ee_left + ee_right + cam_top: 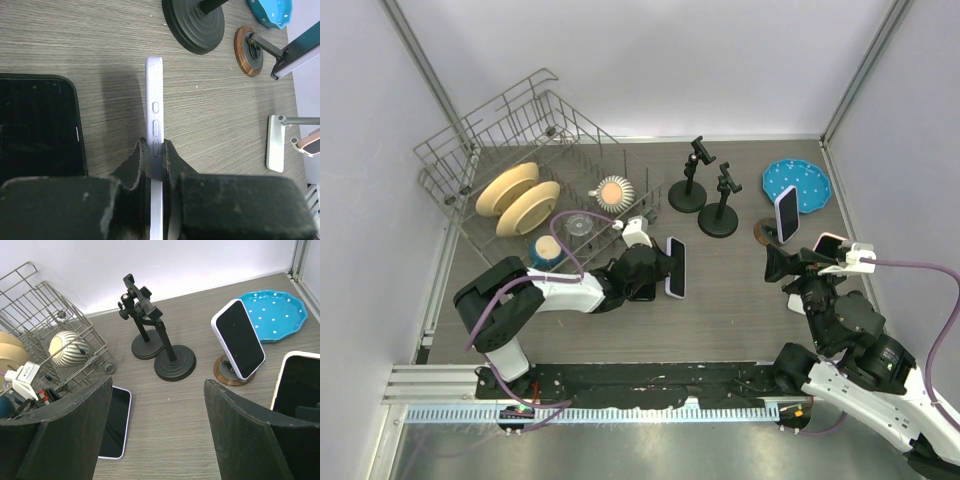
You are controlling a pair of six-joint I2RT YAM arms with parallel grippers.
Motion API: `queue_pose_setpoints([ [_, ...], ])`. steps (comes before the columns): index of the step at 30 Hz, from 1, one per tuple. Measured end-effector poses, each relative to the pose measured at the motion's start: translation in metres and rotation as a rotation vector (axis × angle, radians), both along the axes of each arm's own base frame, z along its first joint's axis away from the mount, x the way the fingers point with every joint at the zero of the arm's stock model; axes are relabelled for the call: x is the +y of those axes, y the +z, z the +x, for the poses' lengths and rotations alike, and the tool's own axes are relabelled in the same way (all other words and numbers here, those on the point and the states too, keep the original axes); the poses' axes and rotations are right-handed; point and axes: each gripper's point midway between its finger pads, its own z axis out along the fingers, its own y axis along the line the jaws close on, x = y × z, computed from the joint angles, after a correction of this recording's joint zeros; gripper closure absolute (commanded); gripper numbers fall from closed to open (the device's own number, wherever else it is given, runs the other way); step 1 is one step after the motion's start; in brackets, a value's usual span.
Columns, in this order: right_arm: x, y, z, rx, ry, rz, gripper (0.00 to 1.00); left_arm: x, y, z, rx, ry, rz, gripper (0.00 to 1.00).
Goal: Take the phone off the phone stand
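Lilac phone (154, 95), thin edge up, in possibly foam-padded left claw (155, 149)

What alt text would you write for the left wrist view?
The left gripper clamps a lavender phone, seen edge-on, against a grey wood-grain table. A dark-screened phone fills the left; a black stand base sits at the top.

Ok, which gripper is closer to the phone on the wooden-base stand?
Right. The right gripper sits open just in front of that phone; the left gripper is well off to its left, shut on a lavender phone.
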Motion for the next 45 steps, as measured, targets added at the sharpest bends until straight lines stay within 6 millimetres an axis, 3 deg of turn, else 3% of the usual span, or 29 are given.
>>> queue_pose_setpoints([
  [1,0.000,0.000,0.000,0.000,0.000,0.000,0.21,0.000,0.000,0.000,0.002,-0.002,-0.002,0.78],
  [4,0.000,0.000,0.000,0.001,-0.001,-0.002,0.21,-0.001,0.000,-0.001,0.003,-0.005,-0.005,0.62],
  [13,0.000,0.000,0.000,0.001,-0.001,-0.004,0.21,-0.001,-0.005,-0.005,0.015,-0.027,0.015,0.29],
  [19,0.000,-0.001,0.001,0.005,-0.001,-0.009,0.21,0.002,-0.013,-0.010,0.035,-0.060,0.066,0.12],
  [24,0.000,-0.002,0.001,0.007,-0.001,-0.011,0.21,0.002,-0.015,-0.011,0.042,-0.091,0.124,0.07],
  [34,0.000,-0.002,0.001,0.007,-0.001,-0.012,0.21,-0.012,0.002,-0.009,0.013,-0.153,0.128,0.04],
  [41,0.002,-0.003,0.001,0.011,0.004,-0.017,0.22,-0.009,-0.001,-0.011,0.019,-0.162,0.150,0.01],
  [45,0.013,-0.009,0.006,0.041,0.028,-0.053,0.22,-0.003,0.016,-0.013,-0.007,-0.167,0.154,0.00],
])
